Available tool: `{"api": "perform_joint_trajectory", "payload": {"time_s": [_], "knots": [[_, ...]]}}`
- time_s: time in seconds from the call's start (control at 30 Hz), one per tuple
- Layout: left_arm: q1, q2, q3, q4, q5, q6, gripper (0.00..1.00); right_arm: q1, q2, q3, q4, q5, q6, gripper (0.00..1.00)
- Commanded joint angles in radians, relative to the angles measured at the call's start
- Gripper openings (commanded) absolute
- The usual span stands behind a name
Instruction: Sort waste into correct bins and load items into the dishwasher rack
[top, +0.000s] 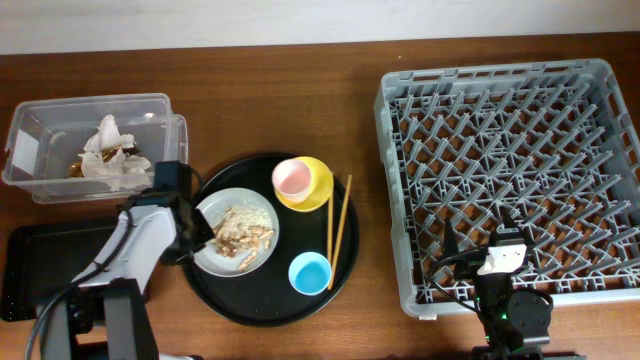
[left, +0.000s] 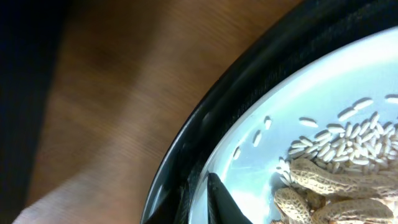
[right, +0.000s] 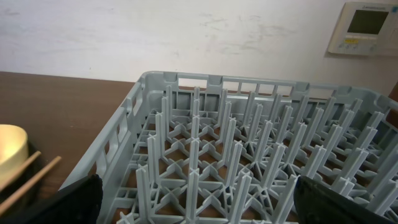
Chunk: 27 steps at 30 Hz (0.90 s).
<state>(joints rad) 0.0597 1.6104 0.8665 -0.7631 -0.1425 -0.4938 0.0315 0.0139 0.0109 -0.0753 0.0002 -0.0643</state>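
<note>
The left gripper (top: 203, 235) pinched the left rim of the plate (top: 235, 200) of scraps (top: 245, 232), while the right gripper (right: 205, 202) hung wide open over the rack (right: 186, 81).

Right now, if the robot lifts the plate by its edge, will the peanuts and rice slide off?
Probably, if it tips. The plate looks smooth and shallow, so the loose rice and peanut shells would likely slide. Held by one edge, it may sag toward the heaped side. It looks stiff, so it shouldn't bend.
</note>
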Motion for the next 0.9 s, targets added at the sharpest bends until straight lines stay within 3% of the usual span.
{"api": "perform_joint_trajectory", "payload": {"time_s": [0.0, 0.17, 0.37, 0.57, 0.77, 0.87], "knots": [[0.055, 0.013, 0.055, -0.050, -0.039, -0.005, 0.18, -0.004, -0.008, -0.005, -0.006, 0.009, -0.006, 0.98], [0.063, 0.013, 0.166, -0.145, -0.038, 0.026, 0.37, -0.004, -0.008, -0.005, -0.006, 0.009, -0.006, 0.98], [0.061, 0.006, 0.314, -0.282, 0.001, 0.045, 0.38, -0.004, -0.008, -0.005, -0.006, 0.009, -0.006, 0.98], [0.029, -0.050, 0.352, -0.298, 0.365, 0.256, 0.38, -0.004, -0.008, -0.005, -0.006, 0.009, -0.006, 0.98], [-0.198, -0.054, 0.336, -0.312, 0.408, 0.302, 0.38, -0.004, -0.008, -0.005, -0.006, 0.009, -0.006, 0.98], [-0.321, -0.054, 0.313, -0.279, 0.366, 0.248, 0.38, -0.004, -0.008, -0.005, -0.006, 0.009, -0.006, 0.98]]}}
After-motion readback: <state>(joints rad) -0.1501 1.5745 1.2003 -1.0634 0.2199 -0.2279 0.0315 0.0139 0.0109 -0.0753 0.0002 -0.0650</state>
